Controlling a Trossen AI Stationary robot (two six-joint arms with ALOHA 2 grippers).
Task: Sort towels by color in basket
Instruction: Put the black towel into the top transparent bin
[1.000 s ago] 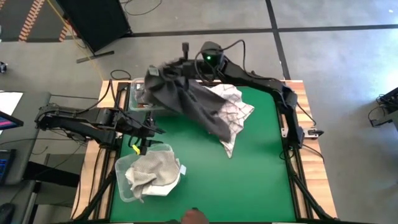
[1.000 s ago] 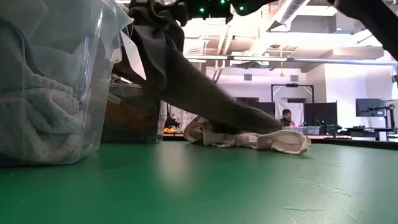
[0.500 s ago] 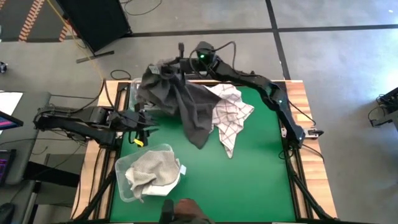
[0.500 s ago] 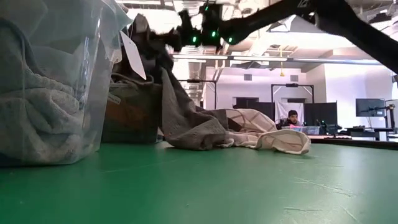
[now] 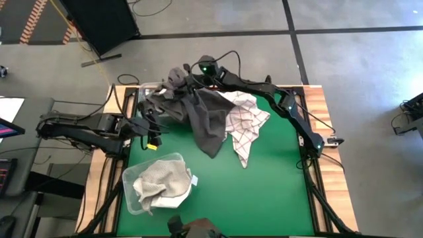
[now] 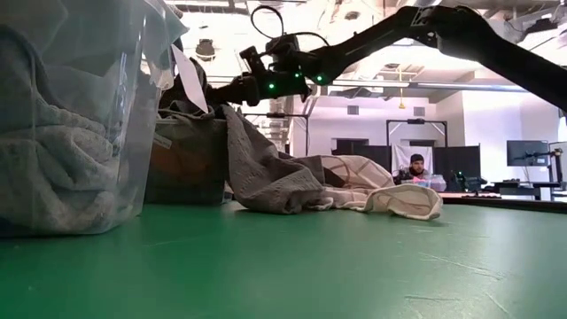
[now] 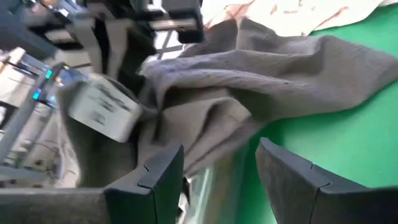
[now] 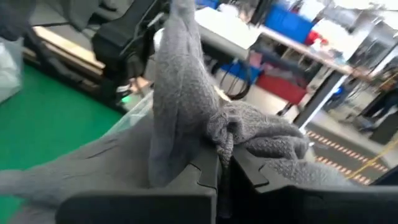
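Note:
My right gripper (image 5: 177,78) reaches across to the far left corner and is shut on a dark grey towel (image 5: 208,122). It hovers over a clear bin (image 5: 142,92) there. The towel spills from the gripper over the bin's rim onto the green table (image 5: 264,185). A white checked towel (image 5: 250,122) lies on the table, partly under the dark one. A second clear bin (image 5: 173,158) at the near left holds a light grey towel (image 5: 158,184). My left gripper (image 5: 149,132) stands open between the two bins, its fingers (image 7: 155,180) apart and touching nothing. My right gripper pinches a bunched fold (image 8: 230,134) at the dark grey towel's upper end between its two fingers; several layers are gathered there. The fingers come nearly level from the table's right. The towel hangs slack below them (image 6: 257,159), its lower part lying on the table (image 5: 211,145).
A paper tag (image 6: 188,80) hangs on the near bin (image 6: 71,115). A person (image 5: 192,228) is at the table's near edge, and another sits far behind the table (image 6: 416,167). Bare green table lies to the near right.
My right gripper has sunk and moved toward the far left bin, still shut on the dark grey towel. The towel, stretched out slantwise before, now hangs slack over the bin's rim, its lower end heaped on the table. My left gripper has turned at the wrist.

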